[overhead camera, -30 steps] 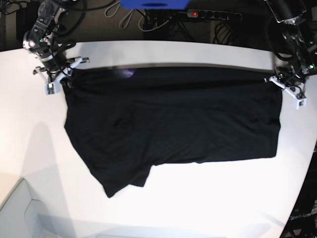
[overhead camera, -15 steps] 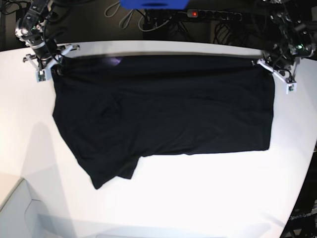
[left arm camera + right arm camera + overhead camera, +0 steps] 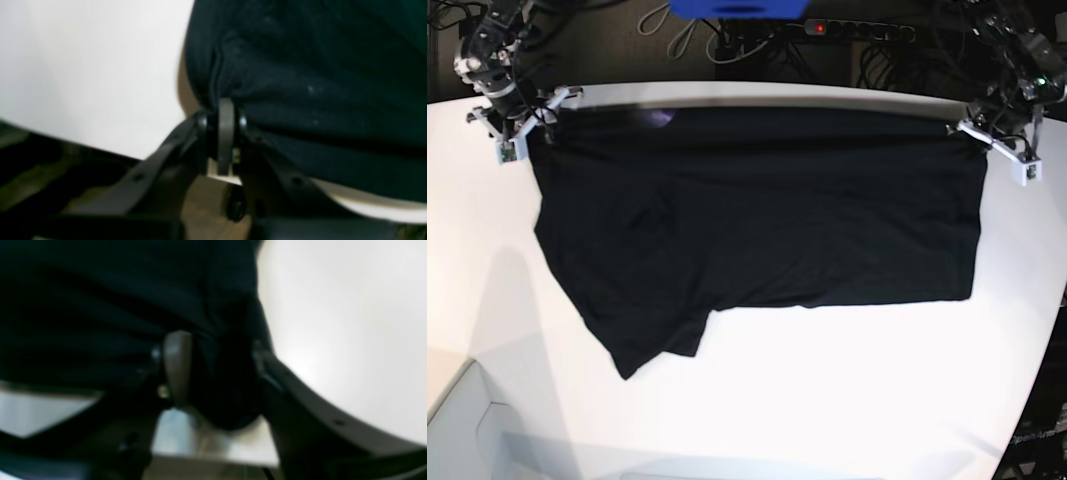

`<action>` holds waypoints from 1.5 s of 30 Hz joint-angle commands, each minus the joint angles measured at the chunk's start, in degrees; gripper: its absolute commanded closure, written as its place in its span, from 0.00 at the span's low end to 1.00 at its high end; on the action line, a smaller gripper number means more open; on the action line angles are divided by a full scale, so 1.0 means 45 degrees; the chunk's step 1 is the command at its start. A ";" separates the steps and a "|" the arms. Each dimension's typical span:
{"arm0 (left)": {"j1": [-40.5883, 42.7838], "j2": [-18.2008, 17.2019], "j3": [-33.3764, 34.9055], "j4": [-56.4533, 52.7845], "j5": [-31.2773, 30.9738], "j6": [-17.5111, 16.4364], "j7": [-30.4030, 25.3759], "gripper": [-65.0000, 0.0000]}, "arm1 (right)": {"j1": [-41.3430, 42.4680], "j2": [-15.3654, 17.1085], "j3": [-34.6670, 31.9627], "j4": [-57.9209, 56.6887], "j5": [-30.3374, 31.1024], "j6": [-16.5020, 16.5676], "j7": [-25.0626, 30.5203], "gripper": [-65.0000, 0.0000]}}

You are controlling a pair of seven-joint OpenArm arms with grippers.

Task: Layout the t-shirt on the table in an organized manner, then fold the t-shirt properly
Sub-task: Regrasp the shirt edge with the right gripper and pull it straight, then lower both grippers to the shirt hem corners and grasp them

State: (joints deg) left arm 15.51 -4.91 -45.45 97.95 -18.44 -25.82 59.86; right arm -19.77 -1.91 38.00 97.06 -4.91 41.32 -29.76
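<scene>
Plain blk t-shirt [image 3: 757, 215], no legible txt

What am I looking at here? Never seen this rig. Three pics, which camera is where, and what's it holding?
A two-armed robot is handling a black t-shirt spread on a white table. The wide picture looks down from a fixed base camera; the two blurry close-ups come from cameras on each wrist, looking along the fingers. The left gripper, on the wide view's right, is shut on one far corner of the shirt; its close-up shows cloth pinched there. The right gripper sits at the other far corner with jaws parted and cloth bunched between them.
</scene>
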 commanded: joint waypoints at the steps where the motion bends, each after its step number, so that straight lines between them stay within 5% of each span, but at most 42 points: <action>1: -0.0037 -0.0228 -0.0088 0.0338 0.0102 -0.0171 -0.0261 0.95 | -0.0129 -0.0054 0.0337 0.0439 -0.0209 -0.0293 -0.0274 0.57; 8: -0.0037 -0.0209 -0.0068 0.0357 0.0043 -0.0562 -0.0261 0.59 | 0.0164 -0.0171 0.1275 0.1553 0.0455 -0.0293 -0.0371 0.57; 19: -0.0428 -0.0228 -0.0498 0.2077 0.0043 -0.0562 -0.0280 0.58 | 0.1238 -0.0151 0.1900 0.1533 0.0416 -0.0293 -0.0371 0.56; 27: -0.3749 -0.0267 -0.1475 0.0944 0.0141 -0.0444 -0.0378 0.58 | 0.3602 0.0122 0.2232 0.0576 0.0241 -0.0293 -0.0391 0.56; 34: -0.7031 -0.1576 -0.0166 -0.3647 0.0141 -0.0405 -0.0398 0.58 | 0.7548 0.0298 0.1021 -0.2550 -0.3237 -0.0293 -0.0293 0.56; 41: -0.8457 -0.2748 0.1846 -0.7555 0.0141 -0.0405 -0.3504 0.58 | 1.0440 0.1294 0.0963 -0.6789 -0.4214 -0.0293 -0.0137 0.56; 45: -0.8477 -0.2924 0.2999 -0.8824 0.0141 -0.0405 -0.5399 0.58 | 1.1143 0.2056 0.0963 -0.9329 -0.4214 -0.0293 0.1426 0.56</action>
State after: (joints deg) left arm -21.04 -17.06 -31.75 57.21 -17.06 -27.27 36.45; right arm 28.82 7.07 42.48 53.93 -24.56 40.03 -24.34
